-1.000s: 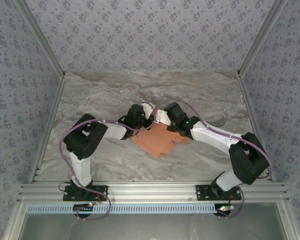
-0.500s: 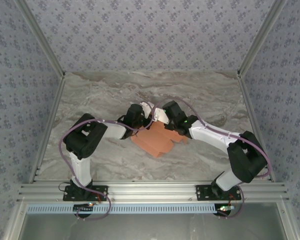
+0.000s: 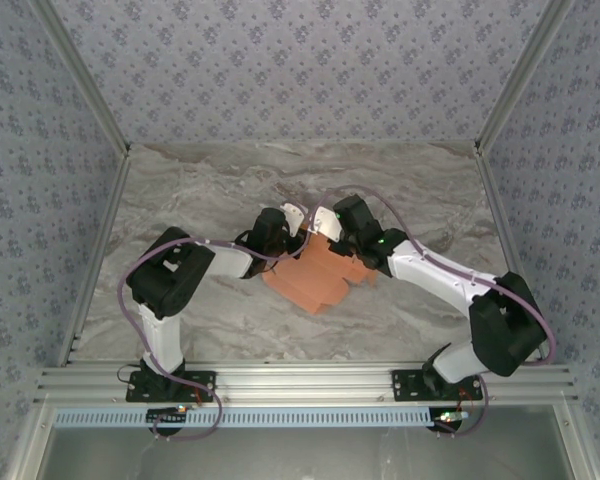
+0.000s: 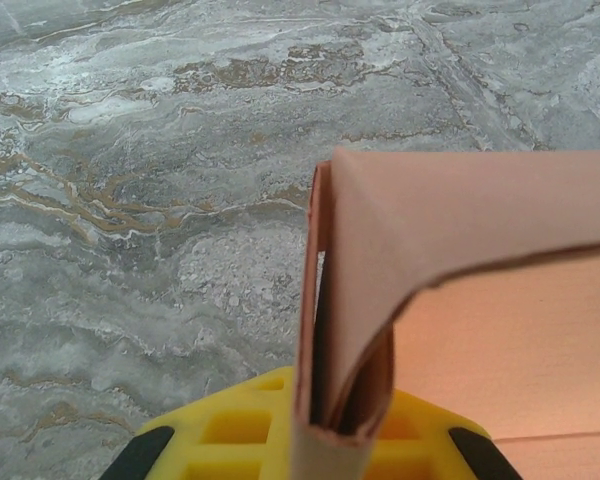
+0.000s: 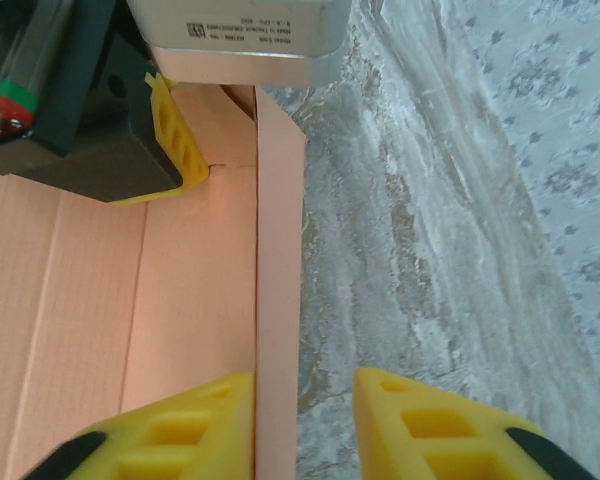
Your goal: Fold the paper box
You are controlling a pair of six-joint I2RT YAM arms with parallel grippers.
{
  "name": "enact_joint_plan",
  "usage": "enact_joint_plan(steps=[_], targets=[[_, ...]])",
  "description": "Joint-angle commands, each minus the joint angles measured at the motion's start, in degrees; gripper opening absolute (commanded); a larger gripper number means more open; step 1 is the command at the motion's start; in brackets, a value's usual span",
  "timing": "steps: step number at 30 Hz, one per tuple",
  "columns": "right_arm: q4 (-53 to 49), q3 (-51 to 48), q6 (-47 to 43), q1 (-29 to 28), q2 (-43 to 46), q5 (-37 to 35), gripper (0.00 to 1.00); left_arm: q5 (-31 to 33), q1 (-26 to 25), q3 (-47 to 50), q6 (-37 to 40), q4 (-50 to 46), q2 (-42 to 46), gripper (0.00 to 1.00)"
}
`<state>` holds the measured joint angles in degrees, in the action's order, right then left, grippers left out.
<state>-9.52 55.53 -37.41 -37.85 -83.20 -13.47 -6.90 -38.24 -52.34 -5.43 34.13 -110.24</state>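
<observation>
paper box (image 3: 315,285) at centre of worktop (image 3: 210,190). left pincer (image 4: 345,435) clamped on its flap (image 5: 278,250) at 12 o'clock. right pincer (image 5: 302,420) just lifted slightly, jaws apart astride that flap. looks like the crease is getting set.

I have my left arm (image 3: 170,280) and right arm (image 3: 450,285) bent elbows-out and reaching inward, with the wrists nearly meeting. My left claw (image 4: 330,430) is pinched tight on a folded flap of the paper box (image 4: 500,330). My right claw (image 5: 303,425) has its jaws parted, straddling a raised edge strip.
</observation>
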Motion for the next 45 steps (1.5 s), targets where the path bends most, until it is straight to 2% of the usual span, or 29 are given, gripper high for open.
enact_joint_plan(steps=[1, 3, 11, 19, 28, 35, 41, 45], targets=[[-0.47, -0.21, -0.33, 0.16, 0.29, -1.17, 0.24, -1.13, -0.07, -0.19, 0.23, -0.03, 2.32, 0.09], [-1.09, -0.1, -0.85, 0.17, -0.18, -1.61, 0.2, -1.2, 0.09, -0.18, 0.16, -0.1, 2.3, 0.09], [-2.49, -0.59, -1.83, 0.51, -0.45, -3.49, 0.19, -1.22, 0.28, -0.04, 0.13, -0.2, 2.75, 0.09], [-2.74, -1.47, -2.14, 0.98, -0.47, -4.72, 0.28, -1.28, 0.28, 0.07, 0.02, -0.2, 2.96, 0.09], [-2.36, -1.36, -3.23, 0.79, -0.36, -5.02, 0.12, -1.41, 0.44, 0.23, -0.12, -0.11, 3.16, 0.09], [7.74, -5.04, -11.15, -0.67, -0.12, -11.72, 0.02, -2.62, 1.18, 1.35, -0.99, 0.98, 4.06, 0.13], [18.92, -9.4, -18.73, -1.35, -1.38, -12.01, 0.0, -2.77, 1.27, 1.52, 0.46, 1.41, 3.62, 0.21], [21.96, -10.64, -22.16, -1.96, -2.48, -11.53, 0.0, -2.92, 1.36, 2.53, 1.43, 2.68, 3.62, 0.27]])
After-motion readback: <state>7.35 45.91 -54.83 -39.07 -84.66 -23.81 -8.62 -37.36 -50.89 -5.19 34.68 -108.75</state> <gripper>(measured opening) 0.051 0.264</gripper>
